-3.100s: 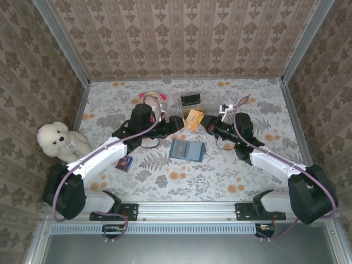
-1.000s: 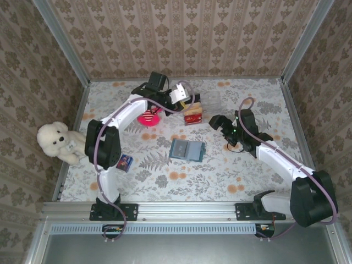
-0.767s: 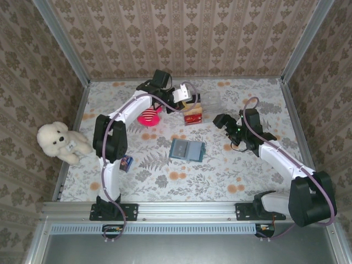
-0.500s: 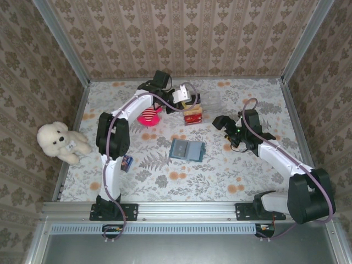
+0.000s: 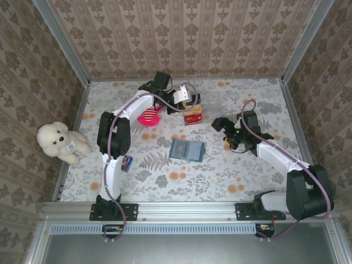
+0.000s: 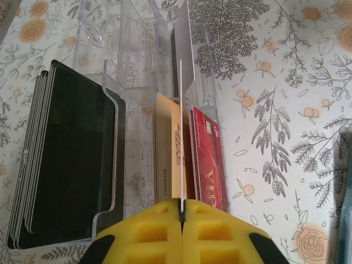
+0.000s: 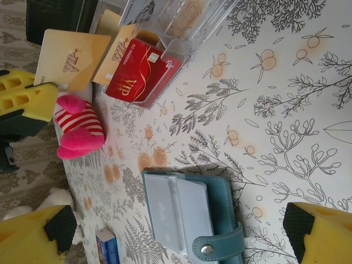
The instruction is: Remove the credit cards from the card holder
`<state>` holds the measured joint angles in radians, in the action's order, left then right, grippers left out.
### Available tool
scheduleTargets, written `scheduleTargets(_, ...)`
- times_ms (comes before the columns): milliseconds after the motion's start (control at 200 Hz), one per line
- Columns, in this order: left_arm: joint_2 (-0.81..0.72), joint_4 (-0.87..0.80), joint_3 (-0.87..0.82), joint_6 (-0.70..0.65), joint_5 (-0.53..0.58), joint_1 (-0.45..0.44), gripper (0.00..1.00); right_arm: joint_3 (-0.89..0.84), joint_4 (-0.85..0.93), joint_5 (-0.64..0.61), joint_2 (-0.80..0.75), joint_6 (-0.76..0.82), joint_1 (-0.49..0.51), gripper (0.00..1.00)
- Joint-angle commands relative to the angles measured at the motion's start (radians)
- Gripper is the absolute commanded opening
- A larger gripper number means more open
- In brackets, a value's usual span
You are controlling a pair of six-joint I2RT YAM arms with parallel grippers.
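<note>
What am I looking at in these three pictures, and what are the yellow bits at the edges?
Two robot arms are bolted to the near edge of a flowered table. One picture comes from a camera overhead. The other two come from small cameras on each arm's wrist, so the yellow bits are that arm's own fingers. The left gripper is shut on a gold card, held on edge over a clear tray. In the tray stand a red card and a second gold card. The right gripper is open and holds nothing; it hangs above the table beside the card holder, which lies open. A plush dog and a pink toy also lie on the table.
</note>
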<state>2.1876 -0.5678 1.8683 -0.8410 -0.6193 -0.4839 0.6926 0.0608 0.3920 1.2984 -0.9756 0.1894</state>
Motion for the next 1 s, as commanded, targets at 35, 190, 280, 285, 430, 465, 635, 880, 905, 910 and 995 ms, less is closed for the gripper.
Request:
scheduleTargets(35, 0.041, 0.028, 0.033, 0.025, 0.018, -0.011, 0.00, -0.017, -0.013, 0.023, 0.010, -0.021, -0.002, 1.00)
scheduleTargets(190, 0.059, 0.034, 0.049, 0.025, 0.057, -0.023, 0.00, -0.016, -0.015, 0.027, 0.012, -0.022, -0.003, 1.00)
scheduleTargets(280, 0.068, 0.035, 0.058, 0.025, 0.071, -0.027, 0.00, -0.014, -0.015, 0.033, 0.012, -0.021, -0.003, 1.00)
scheduleTargets(285, 0.068, 0.035, 0.059, 0.024, 0.070, -0.027, 0.00, -0.013, -0.015, 0.033, 0.012, -0.021, -0.003, 1.00)
scheduleTargets(430, 0.072, 0.040, 0.063, 0.025, 0.085, -0.027, 0.00, -0.013, -0.012, 0.036, 0.012, -0.020, -0.002, 1.00)
scheduleTargets(465, 0.071, 0.040, 0.063, 0.025, 0.086, -0.027, 0.00, -0.013, -0.012, 0.036, 0.013, -0.019, -0.003, 1.00)
scheduleTargets(635, 0.071, 0.040, 0.063, 0.020, 0.097, -0.027, 0.05, -0.011, -0.016, 0.043, 0.019, -0.019, -0.003, 1.00)
scheduleTargets(880, 0.064, 0.037, 0.058, 0.007, 0.113, -0.026, 0.14, -0.007, -0.015, 0.046, 0.024, -0.017, -0.003, 1.00)
scheduleTargets(905, 0.062, 0.037, 0.058, 0.006, 0.113, -0.024, 0.15, -0.007, -0.015, 0.048, 0.023, -0.016, -0.003, 1.00)
scheduleTargets(910, 0.062, 0.037, 0.058, 0.006, 0.113, -0.024, 0.15, -0.007, -0.015, 0.047, 0.024, -0.017, -0.003, 1.00)
scheduleTargets(995, 0.059, 0.036, 0.058, 0.006, 0.115, -0.022, 0.19, -0.006, -0.017, 0.050, 0.025, -0.018, -0.004, 1.00)
